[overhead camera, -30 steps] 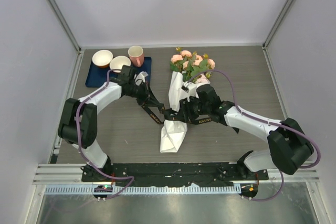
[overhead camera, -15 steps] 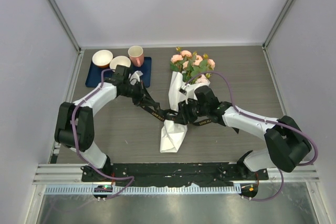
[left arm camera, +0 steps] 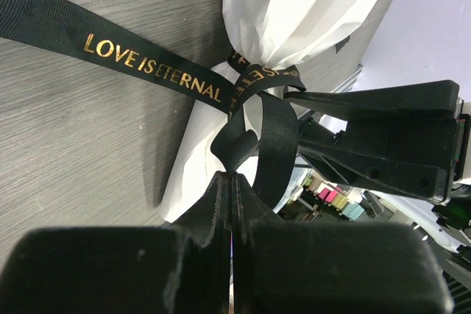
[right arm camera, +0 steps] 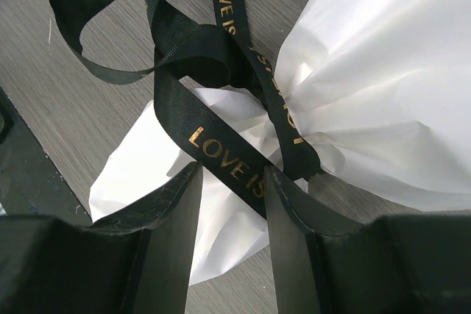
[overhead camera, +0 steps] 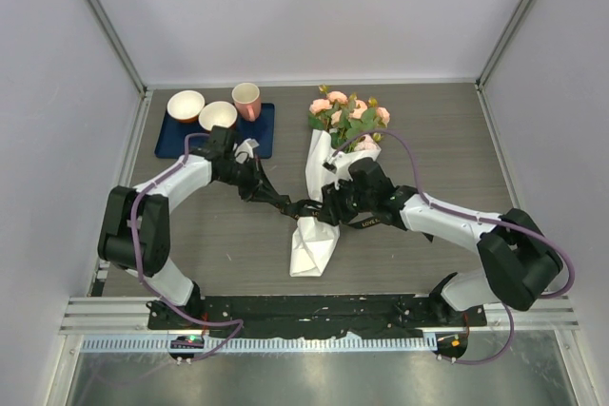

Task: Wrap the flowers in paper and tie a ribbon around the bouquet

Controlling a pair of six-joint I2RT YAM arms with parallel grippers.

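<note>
- Above: bouquet (overhead camera: 319, 166) lying on the bench (overhead camera: 190, 235), ribbon (overhead camera: 290, 204) cinched round its waist.
- Left wrist: left claw (left arm camera: 232, 182) clamped shut on a ribbon loop beside the bouquet, for tension (knot seemingly half-formed).
- Right wrist: right claw (right arm camera: 232, 174) parted, straddling ribbon against the bouquet, placed to pinch.

Left arm (overhead camera: 176, 178) and right arm (overhead camera: 452, 221) had white link shells, black joints, and a purple-grey cable (overhead camera: 385, 131) looped along each. Left pincer (left arm camera: 232, 182) and right pincer (right arm camera: 232, 178) were matte black.
</note>
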